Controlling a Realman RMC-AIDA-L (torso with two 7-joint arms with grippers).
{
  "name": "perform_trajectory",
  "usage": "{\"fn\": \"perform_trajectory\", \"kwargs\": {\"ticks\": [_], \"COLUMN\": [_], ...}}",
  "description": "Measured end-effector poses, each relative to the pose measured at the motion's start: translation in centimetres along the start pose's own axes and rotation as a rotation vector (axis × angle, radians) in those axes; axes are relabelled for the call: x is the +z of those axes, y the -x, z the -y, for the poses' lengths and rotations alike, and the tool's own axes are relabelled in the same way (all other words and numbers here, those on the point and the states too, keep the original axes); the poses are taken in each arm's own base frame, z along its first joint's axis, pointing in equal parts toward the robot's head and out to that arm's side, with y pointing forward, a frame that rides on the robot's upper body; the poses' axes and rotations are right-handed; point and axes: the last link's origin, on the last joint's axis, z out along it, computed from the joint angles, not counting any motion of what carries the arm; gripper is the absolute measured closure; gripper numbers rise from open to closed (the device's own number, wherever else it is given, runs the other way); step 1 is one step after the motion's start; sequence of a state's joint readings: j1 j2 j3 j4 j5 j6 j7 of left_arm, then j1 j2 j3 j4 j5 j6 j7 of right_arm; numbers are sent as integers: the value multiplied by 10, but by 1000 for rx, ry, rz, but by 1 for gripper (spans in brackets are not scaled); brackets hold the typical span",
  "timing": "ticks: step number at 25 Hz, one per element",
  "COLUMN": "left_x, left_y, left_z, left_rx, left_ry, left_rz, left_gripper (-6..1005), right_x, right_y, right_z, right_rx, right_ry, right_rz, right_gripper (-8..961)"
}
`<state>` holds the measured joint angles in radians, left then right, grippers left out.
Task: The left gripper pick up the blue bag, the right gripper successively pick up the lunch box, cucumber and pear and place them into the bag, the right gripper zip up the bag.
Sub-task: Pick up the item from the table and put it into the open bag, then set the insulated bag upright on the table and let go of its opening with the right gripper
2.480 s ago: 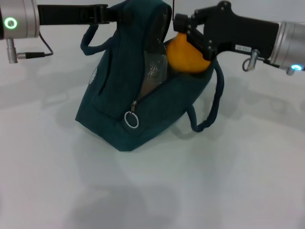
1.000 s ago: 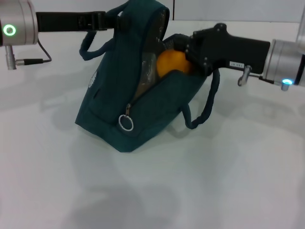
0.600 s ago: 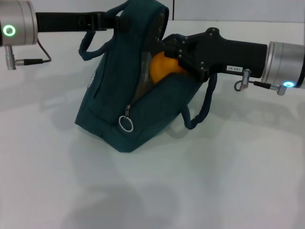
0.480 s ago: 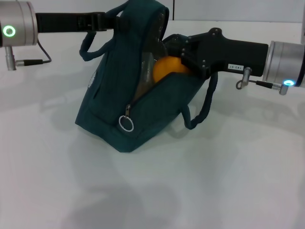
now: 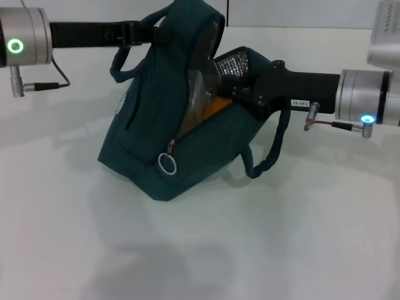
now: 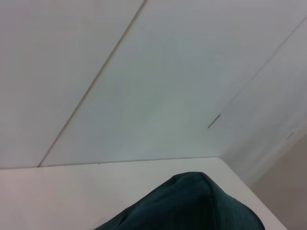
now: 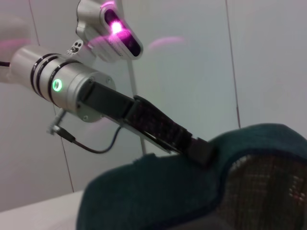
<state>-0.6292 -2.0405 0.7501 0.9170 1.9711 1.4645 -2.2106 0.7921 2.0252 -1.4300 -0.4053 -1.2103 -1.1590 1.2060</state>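
The blue bag (image 5: 156, 119) stands tilted on the white table, its top lifted by my left gripper (image 5: 145, 32), which is shut on the fabric. The same grip shows in the right wrist view, with the left gripper (image 7: 194, 145) on the bag (image 7: 158, 191). My right gripper (image 5: 232, 94) reaches into the bag's open mouth from the right, its fingertips dark against the lining. Only an orange sliver of the pear (image 5: 213, 108) shows low inside the opening. A clear lunch box (image 5: 199, 87) glints behind it. The cucumber is hidden.
The zipper's ring pull (image 5: 167, 164) hangs at the low end of the opening. One carry strap (image 5: 270, 153) loops down to the table under my right arm, another strap (image 5: 120, 62) hangs under the left arm. The left wrist view shows only the bag top (image 6: 192, 206).
The pear has gone from above the bag's mouth down inside it until only a sliver shows. My right gripper followed it in and sits lower. The left arm held still.
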Motion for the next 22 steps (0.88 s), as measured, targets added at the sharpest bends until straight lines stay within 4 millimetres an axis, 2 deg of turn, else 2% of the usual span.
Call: {"fn": "perform_trajectory", "kwargs": {"ticks": [3, 5, 10, 13, 19, 22], "left_x": [0, -1, -5, -9, -11, -11], "left_y": [1, 2, 7, 10, 9, 9], "left_z": [1, 2, 5, 8, 10, 10], "left_rx": [-2, -5, -17, -29, -23, -24], "left_ry": [-5, -7, -18, -28, -37, -37], "left_rz": [-3, -3, -6, -15, -23, -24], "left_gripper": [949, 949, 949, 949, 949, 949], "right_x": [-10, -23, -71, -91, -112, -113], "right_y": [2, 5, 6, -9, -54, -66], "right_z": [-6, -11, -27, -32, -35, -35], "right_rx": [-6, -26, -93, -76, 3, 37], "right_ry": [14, 13, -17, -57, -172, -208], "right_rz": [52, 119, 303, 322, 277, 259], "right_gripper": [883, 882, 699, 453, 218, 150]}}
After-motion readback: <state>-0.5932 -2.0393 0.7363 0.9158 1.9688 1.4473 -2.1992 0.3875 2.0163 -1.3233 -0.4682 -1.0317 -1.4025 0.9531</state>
